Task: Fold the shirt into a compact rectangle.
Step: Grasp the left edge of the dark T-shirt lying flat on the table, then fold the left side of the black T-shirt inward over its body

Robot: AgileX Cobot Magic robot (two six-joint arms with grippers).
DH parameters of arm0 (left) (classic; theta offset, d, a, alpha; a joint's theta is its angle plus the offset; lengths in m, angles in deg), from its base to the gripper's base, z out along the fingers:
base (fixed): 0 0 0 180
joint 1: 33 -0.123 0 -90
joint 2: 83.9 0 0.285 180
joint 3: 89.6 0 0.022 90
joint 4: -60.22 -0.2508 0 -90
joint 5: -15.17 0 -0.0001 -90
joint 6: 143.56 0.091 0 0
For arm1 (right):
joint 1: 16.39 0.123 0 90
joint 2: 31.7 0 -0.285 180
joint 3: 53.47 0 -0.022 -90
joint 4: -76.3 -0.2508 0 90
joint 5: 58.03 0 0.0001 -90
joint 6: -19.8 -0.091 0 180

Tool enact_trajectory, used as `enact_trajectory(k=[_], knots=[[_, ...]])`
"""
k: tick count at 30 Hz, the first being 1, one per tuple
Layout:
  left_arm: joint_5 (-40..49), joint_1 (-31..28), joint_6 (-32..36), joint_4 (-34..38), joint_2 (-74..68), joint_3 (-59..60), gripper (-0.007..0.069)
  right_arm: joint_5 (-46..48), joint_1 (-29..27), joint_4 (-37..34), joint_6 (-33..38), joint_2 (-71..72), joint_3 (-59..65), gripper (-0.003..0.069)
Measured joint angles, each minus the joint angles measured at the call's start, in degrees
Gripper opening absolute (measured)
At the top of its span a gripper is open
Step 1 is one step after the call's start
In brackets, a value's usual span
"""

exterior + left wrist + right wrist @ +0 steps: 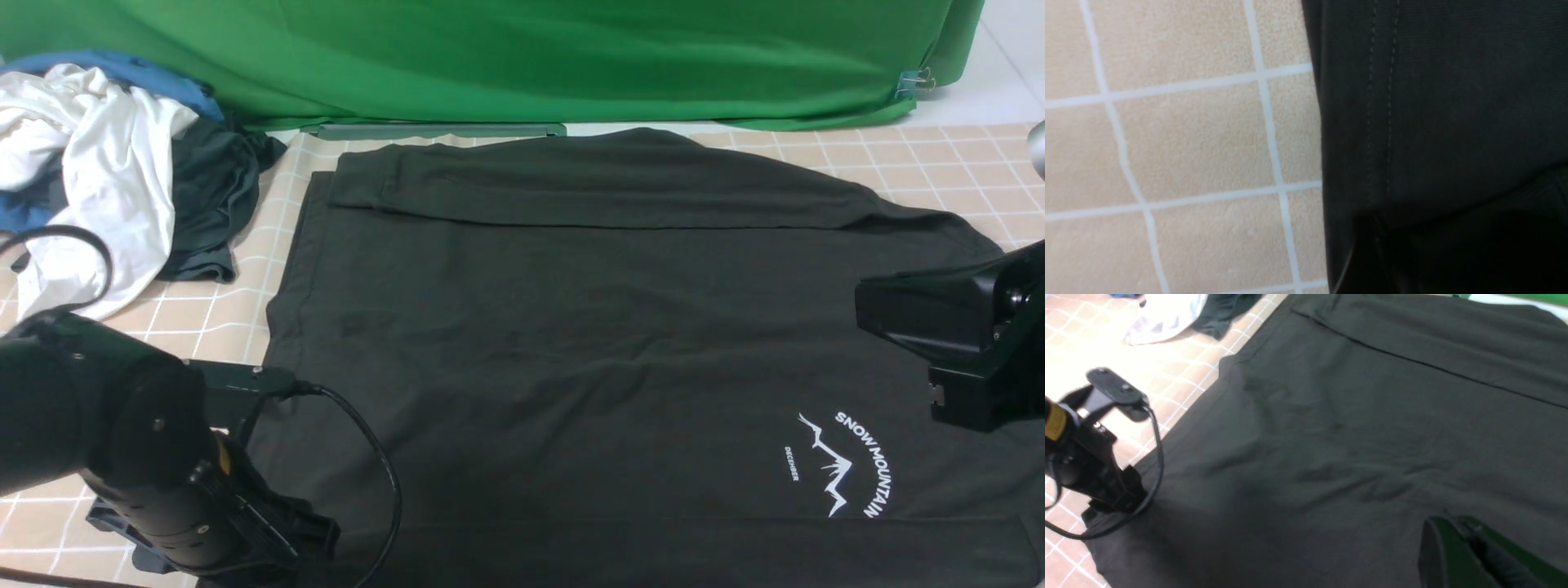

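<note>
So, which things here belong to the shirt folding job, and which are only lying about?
For the job:
- black shirt, spread on the table

Only lying about:
- white garment
- dark grey garment
- blue garment
- green backdrop

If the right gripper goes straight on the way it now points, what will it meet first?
Probably the shirt: the right gripper points low over its flat body, nothing between. Depth is unclear.
</note>
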Motion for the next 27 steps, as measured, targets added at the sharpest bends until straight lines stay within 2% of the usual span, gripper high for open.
enact_trajectory(k=[4,7,11,12,14,20,27], knots=[[-0.24,0.0,0.0,0.56,-1.25,-0.19,0.0447,-0.11,0.0,0.0,0.0,0.0,-0.04,0.0046],[-0.1,0.0,0.0,1.15,-1.72,-0.47,0.0394,-0.11,0.0,0.0,0.0,0.0,-0.11,0.005],[0.42,0.12,0.39,2.53,-1.91,-0.66,0.021,-0.11,0.0,0.0,0.0,0.0,-0.18,0.0051],[0.57,0.18,1.07,3.02,-1.91,-0.81,0.0113,-0.11,0.0,0.0,0.0,0.0,-0.18,0.0052],[0.95,0.18,1.86,3.02,-1.74,-0.85,0.0055,-0.11,0.0,0.0,0.0,0.0,-0.18,0.0053],[4.75,0.18,2.41,2.42,3.17,-0.75,0.0034,-0.11,0.05,0.0,0.0,0.0,-0.18,0.0057],[11.94,0.18,2.46,2.0,12.7,-9.0,0.0034,-0.55,0.05,0.0,0.0,0.0,-0.18,0.0059]])
